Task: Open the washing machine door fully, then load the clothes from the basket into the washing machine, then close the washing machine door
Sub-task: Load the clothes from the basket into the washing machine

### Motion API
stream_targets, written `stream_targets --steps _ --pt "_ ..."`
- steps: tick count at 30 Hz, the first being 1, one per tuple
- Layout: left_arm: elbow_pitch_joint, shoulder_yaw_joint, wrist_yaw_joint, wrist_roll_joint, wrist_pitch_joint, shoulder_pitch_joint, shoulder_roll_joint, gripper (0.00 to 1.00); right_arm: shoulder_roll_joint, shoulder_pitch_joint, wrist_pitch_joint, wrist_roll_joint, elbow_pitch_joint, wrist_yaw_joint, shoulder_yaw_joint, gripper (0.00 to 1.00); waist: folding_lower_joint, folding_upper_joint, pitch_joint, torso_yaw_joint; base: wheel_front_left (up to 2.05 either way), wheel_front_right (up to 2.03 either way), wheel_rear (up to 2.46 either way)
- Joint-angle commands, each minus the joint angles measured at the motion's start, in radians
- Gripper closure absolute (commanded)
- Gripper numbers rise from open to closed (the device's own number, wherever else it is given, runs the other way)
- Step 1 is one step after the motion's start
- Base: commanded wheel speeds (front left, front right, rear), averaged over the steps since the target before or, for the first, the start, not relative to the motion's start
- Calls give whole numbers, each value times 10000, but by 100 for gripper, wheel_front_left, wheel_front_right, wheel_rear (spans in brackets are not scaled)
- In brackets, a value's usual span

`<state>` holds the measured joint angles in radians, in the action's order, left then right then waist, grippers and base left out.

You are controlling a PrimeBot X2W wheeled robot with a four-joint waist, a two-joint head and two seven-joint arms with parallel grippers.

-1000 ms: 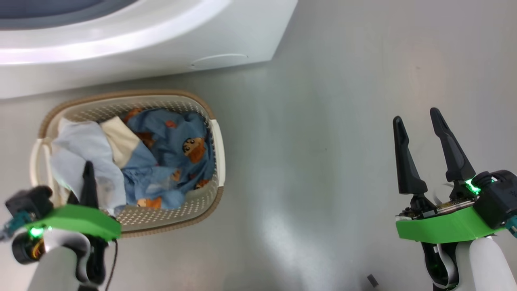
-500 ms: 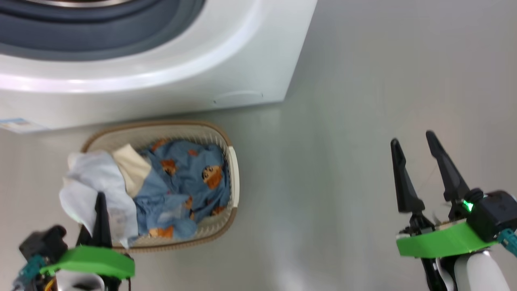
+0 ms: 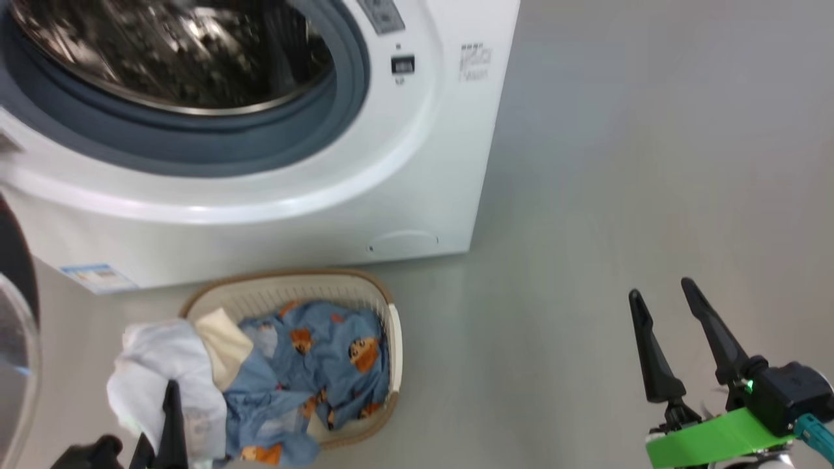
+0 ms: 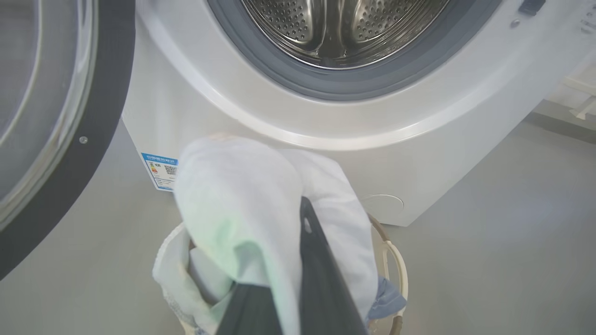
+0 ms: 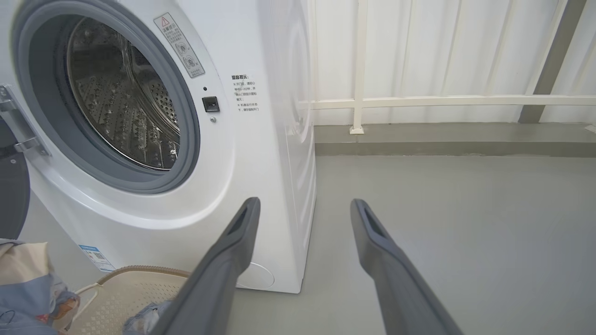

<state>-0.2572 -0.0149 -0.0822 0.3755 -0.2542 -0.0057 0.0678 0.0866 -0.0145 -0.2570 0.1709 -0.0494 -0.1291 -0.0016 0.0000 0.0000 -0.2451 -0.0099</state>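
Since the washing machine door point(image 4: 95, 116) already stands swung wide on the left, its black rim and glass bowl turned away from the opening, I'd say the loading step is the one in hand. Nearest me, the left gripper point(image 3: 172, 397) has its jaws pinched together on a pale white cloth point(image 4: 242, 195), which drapes over the dark fingers in a loose hump, its length hanging down with the lower end trailing into the basket point(image 3: 287, 277). Over on the other side the right gripper point(image 3: 661, 293) hangs above bare floor point(image 3: 619, 163), jaws spread wide with nothing between them, fingers pointing toward the machine's right corner. The basket sits on the floor just in front of the washing machine point(image 3: 417, 163); its long axis seems to run side to side along the machine's front, with a white handle at its right end, and the light-blue garments point(image 3: 326, 365) with orange figures lie heaped inside beside a cream piece. Beyond it, the steel drum point(image 4: 335, 28) looks out at the robot through its grey-blue seal point(image 3: 260, 143), a blue label sticker point(image 4: 160, 171) low on the white front. The next move, to my eye, calls for raising the cloth clear of the basket, carrying it forward over the seal's lip, and letting go only once it is well inside, so no tail hangs out over the rubber.
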Motion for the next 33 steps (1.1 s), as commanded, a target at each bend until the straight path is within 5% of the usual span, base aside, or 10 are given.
stream_targets --steps 1,17,33 --pt "426 -433 113 -184 -76 176 80 100 125 164 -48 106 -186 -16 291 0 0 0 821 94 0 0 0" --pt "1464 -733 283 -674 -76 1424 -133 100 370 825 -48 320 -127 -16 309 0 0 0 2053 118 0 0 0" --pt "1737 -666 317 -706 -76 1557 -172 100 351 833 -48 334 -197 -16 353 0 0 0 2122 303 0 0 0"
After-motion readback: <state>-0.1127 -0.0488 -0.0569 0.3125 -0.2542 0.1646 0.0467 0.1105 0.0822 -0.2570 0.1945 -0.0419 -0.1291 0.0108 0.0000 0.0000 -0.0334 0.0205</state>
